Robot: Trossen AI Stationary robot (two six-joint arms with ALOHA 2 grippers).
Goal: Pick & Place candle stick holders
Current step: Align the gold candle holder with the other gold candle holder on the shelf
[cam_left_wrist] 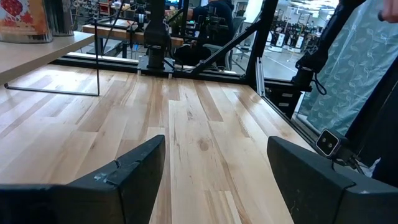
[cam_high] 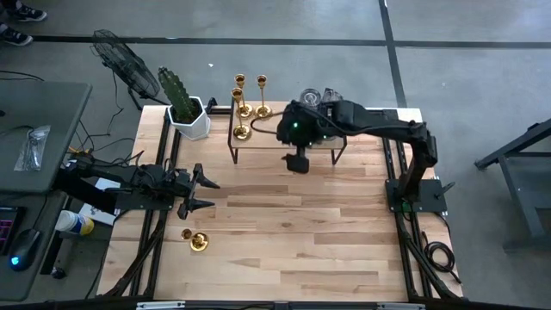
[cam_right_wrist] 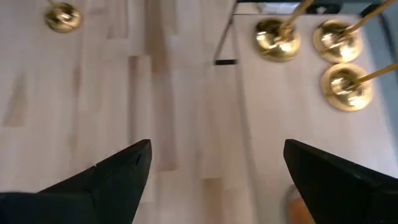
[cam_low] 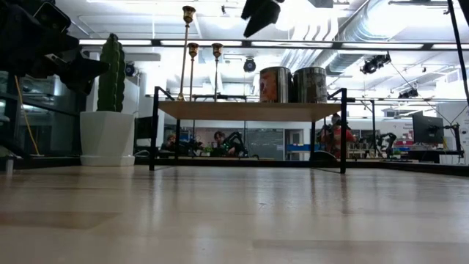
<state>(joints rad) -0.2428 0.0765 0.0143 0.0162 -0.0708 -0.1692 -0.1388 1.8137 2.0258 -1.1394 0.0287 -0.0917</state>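
no readable writing on anything you've got here. your right gripper is spread and empty above three gold candlesticks; left gripper spread. the low view shows the silver cans on the rack.

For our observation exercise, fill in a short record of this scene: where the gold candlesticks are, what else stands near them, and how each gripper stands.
Shelf: three slim shiny gold candlesticks upright on the small wooden shelf with black legs
Also on shelf: squat silver metal cans
Tabletop: one gold candlestick standing apart
Corner: white hexagonal pot with green cactus
Left gripper: open, empty, low over table
Right gripper: open, empty, above shelf
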